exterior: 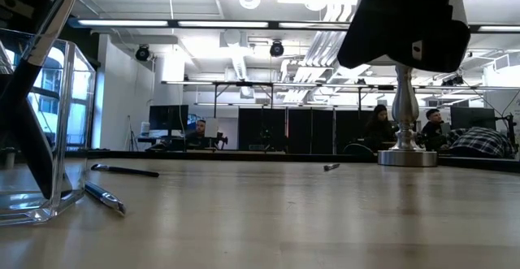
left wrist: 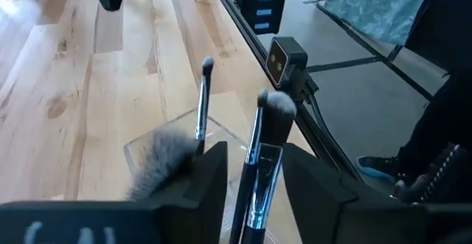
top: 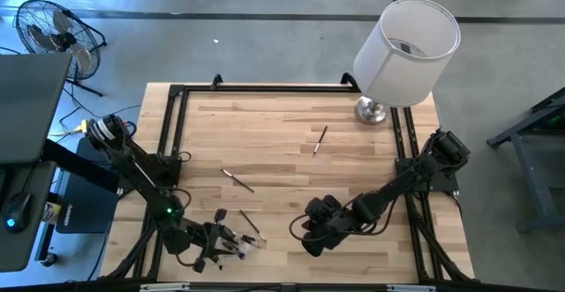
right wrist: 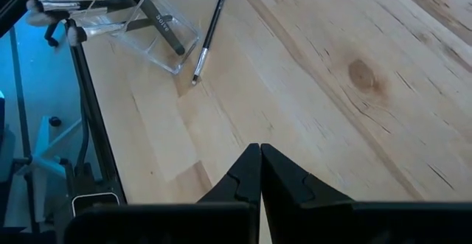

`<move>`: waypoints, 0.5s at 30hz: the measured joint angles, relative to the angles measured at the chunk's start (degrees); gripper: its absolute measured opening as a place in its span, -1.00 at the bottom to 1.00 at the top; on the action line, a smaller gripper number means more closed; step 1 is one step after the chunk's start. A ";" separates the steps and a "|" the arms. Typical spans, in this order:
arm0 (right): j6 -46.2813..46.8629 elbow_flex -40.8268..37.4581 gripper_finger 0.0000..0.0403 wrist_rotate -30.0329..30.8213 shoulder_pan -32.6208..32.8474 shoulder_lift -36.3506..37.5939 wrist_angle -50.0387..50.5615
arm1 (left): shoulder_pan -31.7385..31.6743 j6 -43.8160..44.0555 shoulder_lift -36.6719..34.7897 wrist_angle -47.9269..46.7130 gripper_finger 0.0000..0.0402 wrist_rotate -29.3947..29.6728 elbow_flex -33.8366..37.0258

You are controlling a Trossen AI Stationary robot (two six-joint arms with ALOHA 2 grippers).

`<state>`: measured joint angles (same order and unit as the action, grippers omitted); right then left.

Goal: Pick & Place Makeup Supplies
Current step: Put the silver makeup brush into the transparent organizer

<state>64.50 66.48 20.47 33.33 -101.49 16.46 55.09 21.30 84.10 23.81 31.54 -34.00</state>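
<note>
We see the left gripper (left wrist: pixel 254 181) part open around a brush (left wrist: pixel 259 155) over the clear holder (right wrist: pixel 147 30) (more brushes inside); the right gripper (right wrist: pixel 260 172) hovers above the table (top: pixel 291 142), jaws pressed together.

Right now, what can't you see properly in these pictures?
- High view: the clear holder is tiny and half under the left pincer; its brushes can't be counted.
- Left wrist view: the brush between the open fingers runs off the bottom edge.
- Low view: the lamp shade is hidden by a dark arm.

Grey concrete floor (top: pixel 265 27), floor fan (top: pixel 55 29), ceiling striplights (exterior: pixel 203 23).
</note>
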 joint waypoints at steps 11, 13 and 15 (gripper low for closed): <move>-1.70 0.00 -0.99 0.84 -1.00 0.00 -0.09 | 0.04 -11.03 -12.35 -0.41 -0.32 8.95 0.00; -2.61 0.00 -0.98 0.85 -1.60 0.00 -0.39 | 0.04 -14.81 -14.47 -1.49 -0.32 10.15 0.00; -3.16 0.00 -0.97 0.85 -2.32 0.00 -0.86 | 0.04 -16.80 -16.43 -3.14 -0.32 11.14 0.00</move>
<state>61.34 66.48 21.32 31.02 -101.49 15.60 55.13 4.50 67.67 20.68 42.68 -34.00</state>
